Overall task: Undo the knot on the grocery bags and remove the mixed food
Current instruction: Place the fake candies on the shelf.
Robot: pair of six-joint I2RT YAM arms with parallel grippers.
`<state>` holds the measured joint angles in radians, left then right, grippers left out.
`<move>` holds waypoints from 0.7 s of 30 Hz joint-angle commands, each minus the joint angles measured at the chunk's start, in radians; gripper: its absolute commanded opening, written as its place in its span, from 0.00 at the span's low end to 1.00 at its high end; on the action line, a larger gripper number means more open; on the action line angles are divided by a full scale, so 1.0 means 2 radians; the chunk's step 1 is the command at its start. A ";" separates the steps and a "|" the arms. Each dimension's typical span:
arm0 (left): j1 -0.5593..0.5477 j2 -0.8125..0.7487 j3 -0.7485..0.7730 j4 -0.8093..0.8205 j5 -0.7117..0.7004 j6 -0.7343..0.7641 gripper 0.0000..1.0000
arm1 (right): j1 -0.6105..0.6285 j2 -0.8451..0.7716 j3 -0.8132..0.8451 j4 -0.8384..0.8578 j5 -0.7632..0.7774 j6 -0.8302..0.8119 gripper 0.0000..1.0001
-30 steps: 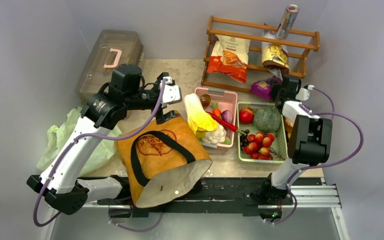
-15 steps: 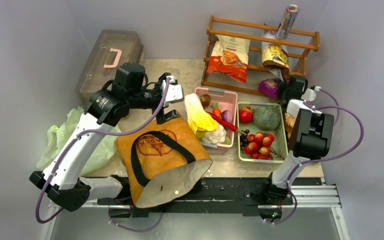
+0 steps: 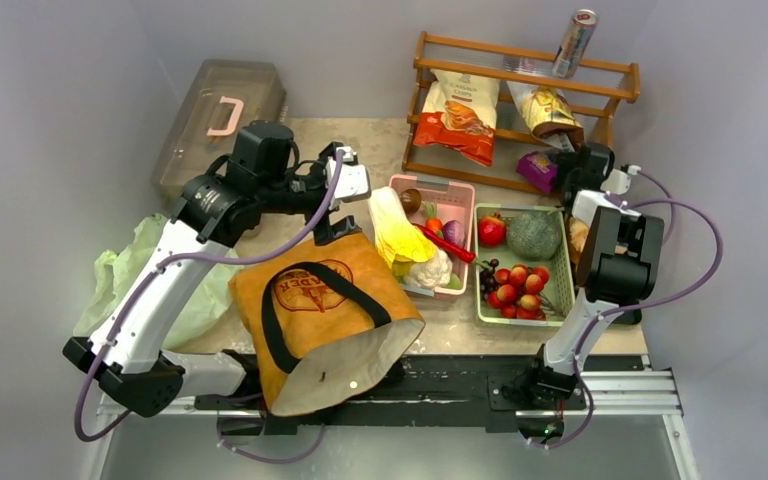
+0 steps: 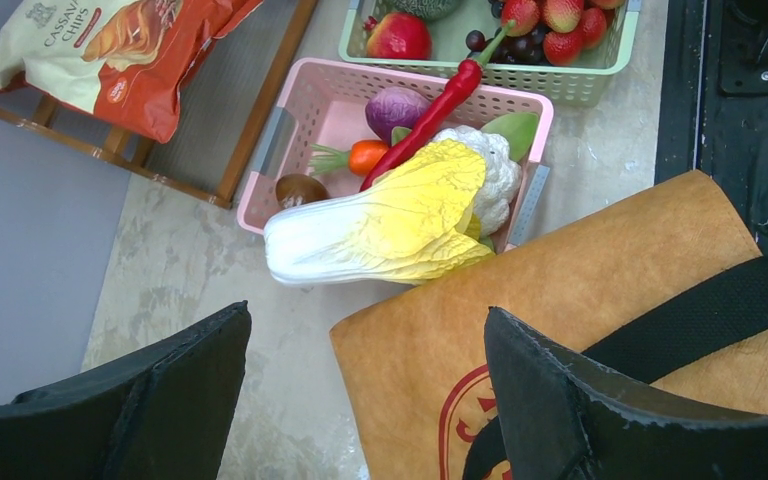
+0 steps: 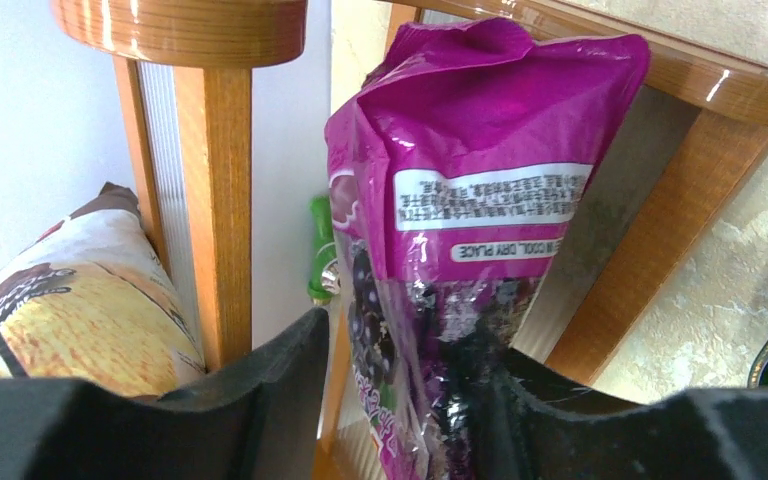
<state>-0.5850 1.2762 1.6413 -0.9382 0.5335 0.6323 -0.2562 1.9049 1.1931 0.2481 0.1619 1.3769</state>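
Note:
The mustard-brown tote (image 3: 325, 310) lies on its side near the front, mouth toward me. The crumpled pale-green plastic bag (image 3: 125, 275) lies left of it; its knot does not show. My left gripper (image 4: 367, 310) hangs open and empty over the tote's far corner (image 4: 560, 300). My right gripper (image 5: 410, 340) is at the wooden rack (image 3: 520, 100), open around a purple snack packet (image 5: 480, 130) that stands on the lower shelf. One pad touches the packet; the other stands off it. A green bottle (image 5: 320, 250) shows behind. Cabbage (image 4: 390, 225) and red chilli (image 4: 435, 110) lie on the pink basket (image 3: 460, 190).
A green basket (image 3: 565, 290) with red fruits, grapes and a melon sits right of the pink one. Two large chip bags (image 3: 457, 115) and a can (image 3: 572, 42) occupy the rack. A grey lidded box (image 3: 220, 110) stands at the back left.
My right gripper has carried the purple packet back to the rack's lower shelf and its jaws have parted. The left arm has stayed almost still.

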 commanded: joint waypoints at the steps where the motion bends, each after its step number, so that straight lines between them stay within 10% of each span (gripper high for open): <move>1: 0.000 0.003 0.018 0.005 0.000 -0.003 0.84 | -0.002 -0.025 0.003 0.019 0.003 0.009 0.48; 14: 0.000 0.010 0.017 0.022 0.006 -0.019 0.84 | -0.002 -0.107 -0.061 -0.037 -0.007 0.011 0.57; 21: 0.000 0.006 0.009 0.031 0.001 -0.019 0.84 | -0.002 -0.111 -0.074 -0.050 -0.007 0.011 0.25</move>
<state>-0.5850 1.2980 1.6440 -0.9203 0.5335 0.6121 -0.2565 1.7077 1.0508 0.1574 0.1383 1.3880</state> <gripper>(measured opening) 0.837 0.302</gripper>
